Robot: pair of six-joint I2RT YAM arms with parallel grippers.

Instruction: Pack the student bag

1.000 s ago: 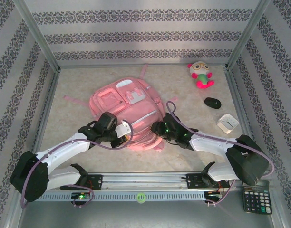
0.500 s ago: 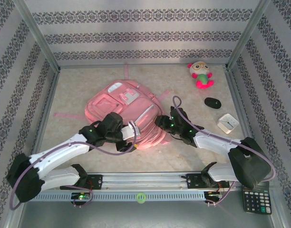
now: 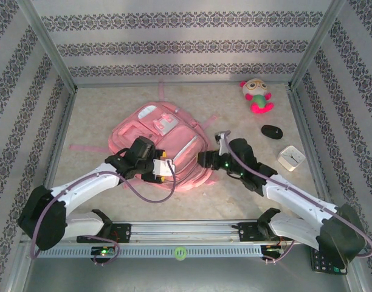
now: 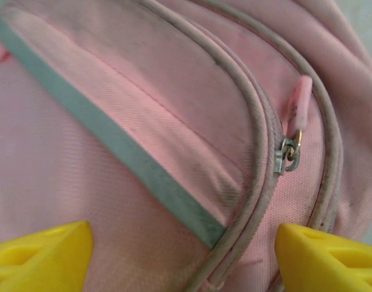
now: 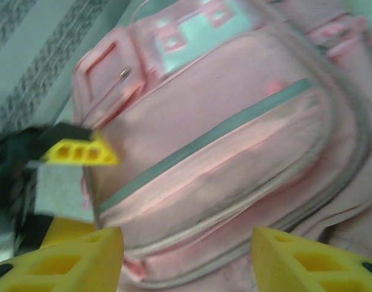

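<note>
student bag (image 3: 165, 143) lying flat, front up, mid tabletop (image 3: 95, 115), long axis running far-left to near-right; both hands sitting at its near end. left hand (image 3: 163, 167) hovering over the front pocket, fingers apart, gripping nothing; in its wrist view the zip pull (image 4: 289, 149) is sitting just ahead, off-centre toward one finger. right hand (image 3: 204, 160) just beside the near-right corner, facing the bag, fingers apart too, nothing held. left looks nearer the zip, so probably the one going for the pull. plush toy (image 3: 256, 95), mouse (image 3: 272, 131), clock (image 3: 291, 157) lying well off to the right. not reading any brand, label or text anywhere
</note>
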